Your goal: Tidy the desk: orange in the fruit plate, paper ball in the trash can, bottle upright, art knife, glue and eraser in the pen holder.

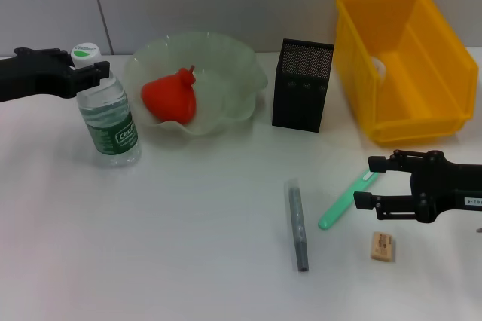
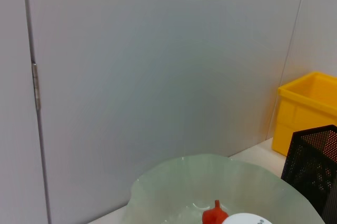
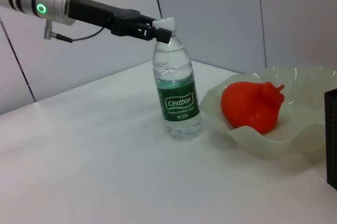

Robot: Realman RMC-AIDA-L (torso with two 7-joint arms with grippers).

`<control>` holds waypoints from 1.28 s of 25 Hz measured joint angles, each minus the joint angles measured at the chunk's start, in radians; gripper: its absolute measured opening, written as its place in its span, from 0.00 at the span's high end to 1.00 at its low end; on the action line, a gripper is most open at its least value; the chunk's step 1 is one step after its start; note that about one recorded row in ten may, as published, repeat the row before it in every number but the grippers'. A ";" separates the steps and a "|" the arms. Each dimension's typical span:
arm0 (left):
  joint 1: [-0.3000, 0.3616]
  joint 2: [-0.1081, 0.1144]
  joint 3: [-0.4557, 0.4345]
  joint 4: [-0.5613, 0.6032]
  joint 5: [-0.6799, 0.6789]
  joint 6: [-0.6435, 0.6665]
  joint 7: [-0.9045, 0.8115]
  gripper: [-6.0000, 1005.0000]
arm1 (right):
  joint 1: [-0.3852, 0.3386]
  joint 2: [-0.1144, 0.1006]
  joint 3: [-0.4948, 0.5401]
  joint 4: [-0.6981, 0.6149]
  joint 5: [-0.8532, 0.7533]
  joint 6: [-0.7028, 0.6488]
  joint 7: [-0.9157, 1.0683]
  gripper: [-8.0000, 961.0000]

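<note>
Left gripper point(image 1: 96, 72): I see my jaws closed on the neck of the bottle point(image 1: 109, 121), just under its white cap point(image 1: 86, 51)
Bottle: upright on the table point(image 1: 188, 246), just beside the fruit plate point(image 1: 226, 61) on its left
Orange point(image 1: 172, 96): lying inside the fruit plate, stem nub up
Pen holder point(image 1: 302, 85): standing between the fruit plate and the trash can point(image 1: 407, 61)
Paper ball point(image 1: 378, 69): I make out a white wad inside the trash can, mostly hidden by its wall
Right gripper point(image 1: 364, 183): my jaws are open, hovering low over the table just right of the green art knife point(image 1: 345, 201)
Glue point(image 1: 298, 224): a grey stick lying flat near the table's middle, left of the art knife
Eraser point(image 1: 382, 246): on the table just in front of the right gripper, apart from it
</note>
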 joint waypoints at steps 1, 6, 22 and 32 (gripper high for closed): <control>0.000 0.000 0.000 0.000 0.000 0.001 -0.001 0.52 | 0.000 0.000 0.000 0.000 0.000 0.000 0.000 0.18; -0.001 0.000 0.003 0.000 0.002 0.003 0.000 0.50 | 0.000 0.000 0.000 0.000 0.000 0.000 0.000 0.18; 0.002 0.000 0.008 0.009 0.004 0.008 0.004 0.20 | 0.000 0.001 0.003 0.000 0.000 0.000 0.000 0.18; 0.033 -0.006 -0.110 0.155 -0.132 0.204 -0.010 0.16 | 0.001 0.001 0.003 -0.001 0.000 -0.001 0.000 0.18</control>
